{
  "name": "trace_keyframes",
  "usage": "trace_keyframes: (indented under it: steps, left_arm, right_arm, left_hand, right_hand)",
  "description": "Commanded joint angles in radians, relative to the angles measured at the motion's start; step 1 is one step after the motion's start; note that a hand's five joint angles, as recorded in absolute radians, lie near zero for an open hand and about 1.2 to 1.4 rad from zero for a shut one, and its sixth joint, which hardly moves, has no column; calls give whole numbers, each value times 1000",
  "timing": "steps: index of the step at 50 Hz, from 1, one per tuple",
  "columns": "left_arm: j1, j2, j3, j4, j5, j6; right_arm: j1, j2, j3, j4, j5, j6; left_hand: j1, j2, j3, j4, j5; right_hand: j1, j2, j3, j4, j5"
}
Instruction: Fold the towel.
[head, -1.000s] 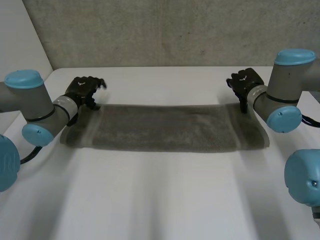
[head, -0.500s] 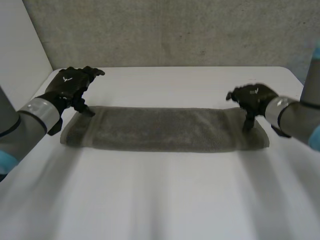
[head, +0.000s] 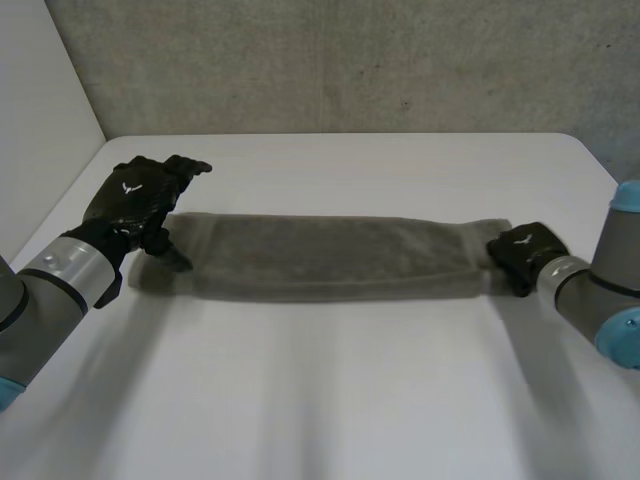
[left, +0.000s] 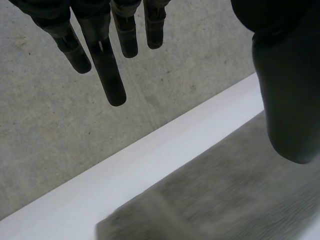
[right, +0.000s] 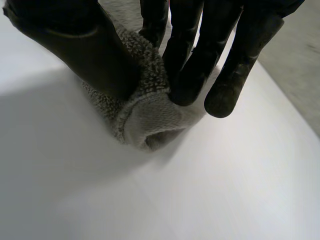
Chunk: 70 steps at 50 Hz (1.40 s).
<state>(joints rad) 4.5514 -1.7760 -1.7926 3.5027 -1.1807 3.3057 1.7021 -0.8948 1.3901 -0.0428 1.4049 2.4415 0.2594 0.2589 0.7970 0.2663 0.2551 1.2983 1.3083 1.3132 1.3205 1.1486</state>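
Grey terry towel (head: 330, 258) lies as a long strip across the white tabletop (head: 330, 400), its left end beneath the left hand (head: 138, 203), whose fingers hang straight and hold nothing. The right hand (head: 520, 257) pinches the right end between thumb and fingers. The left should probably grip its corner first, so both ends lift level.

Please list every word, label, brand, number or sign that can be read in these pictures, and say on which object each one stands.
Words or numbers: none can be read.
Left hand: a white winged mark on its back, a sign without letters.
Right hand: a second white mark on its back, too small to make out.
Towel and table: no label or print visible.
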Motion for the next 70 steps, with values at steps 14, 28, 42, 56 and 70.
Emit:
trace_keyframes:
  steps: [14,28,42,56,70]
  left_arm:
    - [38,63,-30,-1,1,-34]
    - [51,43,-17,36,0,-48]
    - [48,7,10,41,0,-48]
    - [31,-22,2,41,0,-48]
    - [6,-20,-1,41,0,-48]
  right_arm:
    - [45,-107,-201,-23,212,-246]
    - [691,160,-470,-23,71,-55]
    - [674,140,-471,35,16,-32]
    - [401,-66,-22,124,12,62]
    - [344,-70,-8,15,138,-65]
  left_hand:
    - [-78,-78,-616,-85,-248]
    - [-78,-78,-616,-85,-248]
    - [-78,-78,-616,-85,-248]
    - [-78,-78,-616,-85,-248]
    - [-78,-78,-616,-85,-248]
  right_hand:
    - [98,88,83,76,73]
    - [98,88,83,76,73]
    - [-1124,-1134,-1139,-1146,-1149]
    - [-1000,-1010,-1015,-1022,-1025]
    - [98,88,83,76,73]
